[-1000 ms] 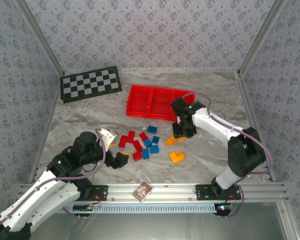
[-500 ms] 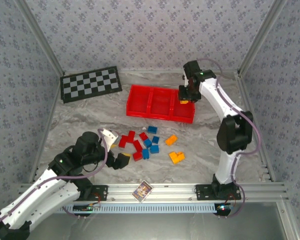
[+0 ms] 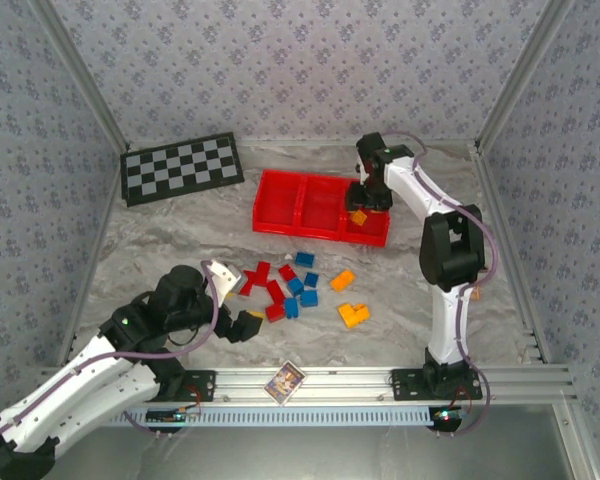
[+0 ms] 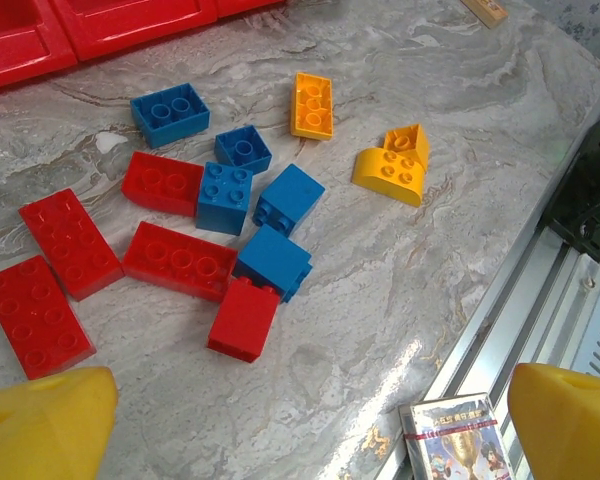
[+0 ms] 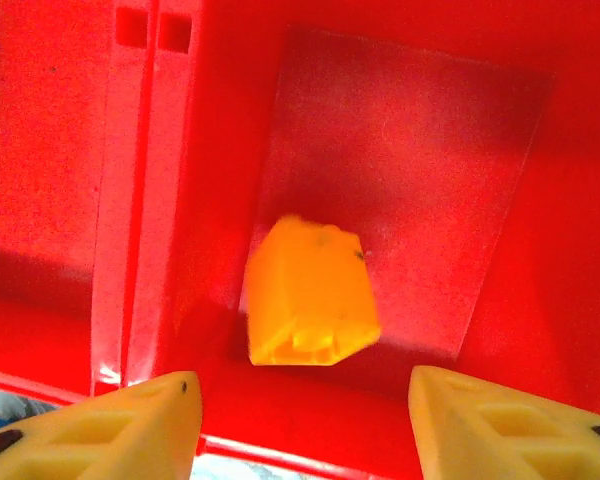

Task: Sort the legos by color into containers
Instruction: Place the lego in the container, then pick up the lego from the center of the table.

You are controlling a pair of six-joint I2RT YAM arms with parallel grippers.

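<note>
The red tray [image 3: 279, 206] lies at the back, with three compartments side by side. My right gripper [image 3: 364, 201] hangs open over its right compartment [image 5: 410, 130]. An orange lego [image 5: 310, 295] sits blurred between and beyond the fingertips, free of both; from above this lego [image 3: 359, 216] shows inside that compartment. Red legos [image 4: 178, 260], blue legos [image 4: 286, 199] and orange-yellow legos [image 4: 390, 173] lie loose mid-table, a pile [image 3: 285, 284] in the top view. My left gripper [image 3: 235, 298] is open and holds nothing, just left of the pile.
A checkerboard mat [image 3: 183, 167] lies at the back left. A small printed card [image 3: 285, 380] rests on the front rail, the same card [image 4: 455, 440] near my left fingers. Three orange bricks [image 3: 348, 300] sit at the right of the pile, two of them together.
My right arm carried an orange lego from the pile to the tray's right compartment, then opened and let it go. The left arm has barely shifted.
</note>
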